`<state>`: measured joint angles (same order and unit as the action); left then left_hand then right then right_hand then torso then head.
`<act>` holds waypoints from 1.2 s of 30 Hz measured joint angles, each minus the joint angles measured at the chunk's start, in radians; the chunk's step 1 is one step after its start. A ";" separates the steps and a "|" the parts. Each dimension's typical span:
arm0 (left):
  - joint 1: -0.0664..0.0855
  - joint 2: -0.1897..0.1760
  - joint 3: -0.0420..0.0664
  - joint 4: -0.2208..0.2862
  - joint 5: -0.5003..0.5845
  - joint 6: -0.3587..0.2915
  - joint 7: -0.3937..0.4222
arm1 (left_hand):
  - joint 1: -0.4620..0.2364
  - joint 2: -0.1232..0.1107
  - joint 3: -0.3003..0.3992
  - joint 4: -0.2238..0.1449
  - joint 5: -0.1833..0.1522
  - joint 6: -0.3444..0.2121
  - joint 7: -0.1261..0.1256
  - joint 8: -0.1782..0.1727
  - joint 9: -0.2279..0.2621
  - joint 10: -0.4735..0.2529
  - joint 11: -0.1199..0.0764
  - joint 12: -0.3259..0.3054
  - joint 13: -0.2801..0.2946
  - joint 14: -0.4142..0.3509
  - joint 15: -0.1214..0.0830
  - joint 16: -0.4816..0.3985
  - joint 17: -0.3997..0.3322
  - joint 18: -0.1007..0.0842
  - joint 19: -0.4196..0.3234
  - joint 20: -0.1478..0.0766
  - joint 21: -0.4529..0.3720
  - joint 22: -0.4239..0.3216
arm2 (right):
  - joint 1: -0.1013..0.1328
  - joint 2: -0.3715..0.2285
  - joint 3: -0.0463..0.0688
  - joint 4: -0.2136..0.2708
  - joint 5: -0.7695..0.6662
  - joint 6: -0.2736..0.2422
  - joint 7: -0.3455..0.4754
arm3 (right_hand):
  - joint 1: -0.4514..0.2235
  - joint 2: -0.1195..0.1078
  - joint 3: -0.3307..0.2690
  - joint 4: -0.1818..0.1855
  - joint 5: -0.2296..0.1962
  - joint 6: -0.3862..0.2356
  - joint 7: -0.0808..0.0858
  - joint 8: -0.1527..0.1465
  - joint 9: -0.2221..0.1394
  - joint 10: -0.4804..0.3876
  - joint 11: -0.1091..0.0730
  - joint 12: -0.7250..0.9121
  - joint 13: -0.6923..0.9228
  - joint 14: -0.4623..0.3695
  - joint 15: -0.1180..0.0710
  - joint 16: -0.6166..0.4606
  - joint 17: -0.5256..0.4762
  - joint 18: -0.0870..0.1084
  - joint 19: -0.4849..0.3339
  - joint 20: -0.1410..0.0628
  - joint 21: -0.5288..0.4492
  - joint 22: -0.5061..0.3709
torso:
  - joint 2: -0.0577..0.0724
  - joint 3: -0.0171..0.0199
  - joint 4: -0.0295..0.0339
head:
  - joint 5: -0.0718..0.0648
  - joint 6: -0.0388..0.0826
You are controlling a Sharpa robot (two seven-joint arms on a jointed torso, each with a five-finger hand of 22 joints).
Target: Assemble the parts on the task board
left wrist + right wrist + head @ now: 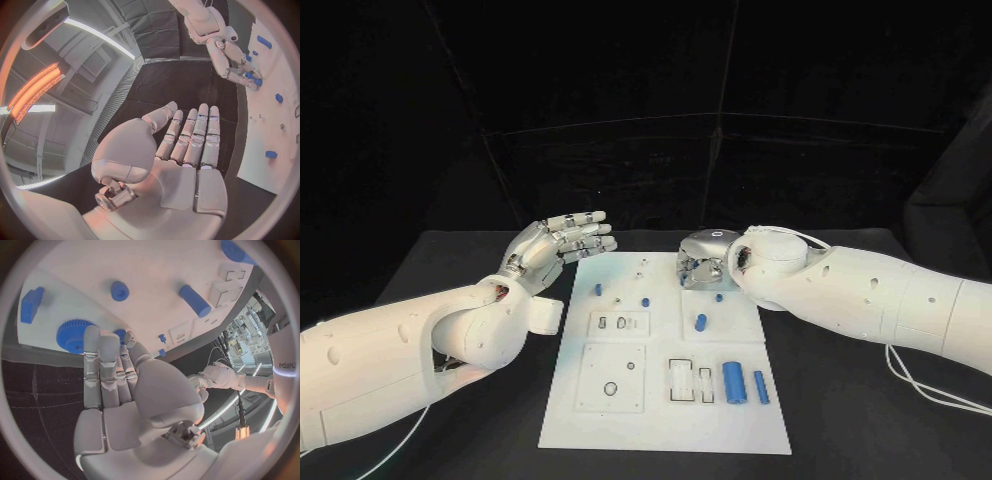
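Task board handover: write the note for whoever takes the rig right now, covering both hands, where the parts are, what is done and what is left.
Left hand: raised off the far left corner of the task board, fingers straight and apart, holding nothing.
Right hand: down over the board's far right area, fingertips at a blue gear; whether it grips it cannot be told.
Parts: two blue cylinders lie at the near right, small blue pieces sit mid-board and toward the far left.
Done: nothing clearly assembled.
Left: seat the loose parts, starting with the gear.
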<state>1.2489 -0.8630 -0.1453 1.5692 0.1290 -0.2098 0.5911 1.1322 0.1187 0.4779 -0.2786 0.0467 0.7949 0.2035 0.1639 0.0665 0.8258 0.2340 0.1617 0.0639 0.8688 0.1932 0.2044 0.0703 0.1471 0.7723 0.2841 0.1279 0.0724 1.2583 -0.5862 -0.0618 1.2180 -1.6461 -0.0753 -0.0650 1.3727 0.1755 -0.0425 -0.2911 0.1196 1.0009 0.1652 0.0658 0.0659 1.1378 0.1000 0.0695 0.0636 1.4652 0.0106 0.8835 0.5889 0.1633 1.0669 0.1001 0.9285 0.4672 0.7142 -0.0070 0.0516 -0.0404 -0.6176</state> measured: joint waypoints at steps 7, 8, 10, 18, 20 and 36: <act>0.001 0.000 0.000 0.000 0.000 0.004 -0.001 | -0.005 -0.005 0.004 0.004 0.000 0.000 0.000 0.000 0.000 0.000 0.000 0.000 0.000 0.000 0.000 0.000 0.000 0.000 0.000 0.000 0.000 0.000 | 0.000 0.003 0.000 -0.009 -0.002 0.007 -0.001 | 0.010 0.001 0.050 0.000 0.000 0.012 0.001 0.000 0.000 0.014 -0.003 0.000 0.000 0.000 0.000 0.050 0.044 0.016 -0.011 0.000 0.028 0.017 | 0.001 -0.0002 0.0000 | 0.003 -0.003; 0.001 0.000 0.000 0.000 0.000 0.005 -0.001 | -0.005 -0.005 0.004 0.004 0.000 0.000 0.000 0.000 0.000 0.000 0.000 0.000 0.000 0.000 0.000 0.000 0.000 0.000 0.000 0.000 0.000 0.000 | 0.000 0.003 0.000 -0.010 -0.002 0.007 -0.002 | 0.018 -0.001 0.059 -0.001 0.000 0.014 0.004 0.000 0.000 0.015 -0.003 0.000 -0.001 0.000 0.000 0.059 0.053 0.016 -0.011 0.000 0.033 0.020 | 0.001 -0.0002 0.0000 | 0.003 -0.003; 0.001 0.000 0.000 -0.001 0.000 0.005 -0.001 | -0.005 -0.005 0.004 0.004 0.000 0.000 0.000 0.000 0.000 0.000 0.000 0.000 0.000 0.000 0.000 0.000 0.000 0.000 0.000 0.000 0.000 0.000 | 0.000 0.003 0.000 -0.011 -0.003 0.005 -0.002 | 0.028 0.001 0.086 -0.001 -0.009 0.024 0.002 0.000 0.000 0.026 -0.004 0.000 -0.001 0.000 0.000 0.089 0.087 0.016 -0.012 -0.001 0.046 0.027 | 0.001 -0.0004 -0.0001 | 0.003 -0.004; 0.001 0.000 0.000 -0.002 0.000 0.007 -0.002 | -0.005 -0.005 0.007 0.001 0.000 0.000 0.000 0.004 0.000 0.000 0.000 0.005 0.000 0.000 0.000 0.000 0.000 0.000 0.000 0.000 0.000 0.000 | 0.000 0.003 0.000 -0.007 -0.004 -0.015 -0.002 | -0.015 -0.047 0.266 0.003 -0.026 0.047 0.004 0.000 0.000 0.051 -0.004 0.003 -0.001 0.000 0.000 0.180 0.157 0.016 -0.027 0.001 0.133 0.105 | 0.001 -0.0015 -0.0001 | 0.003 -0.004; 0.001 0.000 0.000 -0.003 0.000 0.008 -0.002 | -0.005 -0.005 0.010 0.004 0.000 0.000 0.000 0.004 0.000 0.000 0.000 0.005 0.000 0.000 0.000 0.001 0.000 0.000 0.000 0.000 0.000 0.000 | 0.000 0.002 0.000 -0.001 -0.004 -0.025 -0.002 | -0.022 -0.054 0.283 0.004 -0.026 0.047 0.004 0.000 0.000 0.051 -0.004 0.003 0.000 0.000 0.000 0.183 0.162 0.016 -0.027 0.001 0.136 0.111 | 0.001 -0.0017 -0.0001 | 0.004 -0.004; 0.003 -0.001 0.000 -0.005 0.000 0.021 -0.002 | -0.013 -0.004 0.010 0.004 0.000 0.000 0.000 0.004 0.000 0.000 0.000 0.005 0.000 0.000 0.000 0.004 0.000 0.000 0.000 0.000 0.000 0.000 | 0.000 0.037 0.001 -0.007 0.025 -0.173 -0.014 | -0.068 -0.099 0.383 0.016 -0.026 0.047 0.004 0.000 0.000 0.048 -0.001 0.003 0.001 0.000 0.000 0.213 0.176 0.016 -0.031 0.005 0.159 0.126 | 0.003 -0.0029 0.0001 | 0.005 0.004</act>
<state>1.2520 -0.8639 -0.1452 1.5646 0.1288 -0.1886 0.5894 1.1194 0.1144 0.4876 -0.2744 0.0467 0.7950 0.2035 0.1679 0.0663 0.8257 0.2341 0.1664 0.0638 0.8687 0.1932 0.2084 0.0704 0.1470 0.7723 0.2840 0.1279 0.0727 1.2583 -0.5497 -0.0606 1.2105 -1.6216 -0.2481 -0.0788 1.3052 0.0764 0.3406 -0.2747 0.0931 1.0478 0.1696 0.0658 0.0659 1.1862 0.0985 0.0727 0.0645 1.4652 0.0106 1.0965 0.7644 0.1790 1.0362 0.1053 1.0873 0.5936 0.7170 -0.0099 0.0517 -0.0349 -0.6135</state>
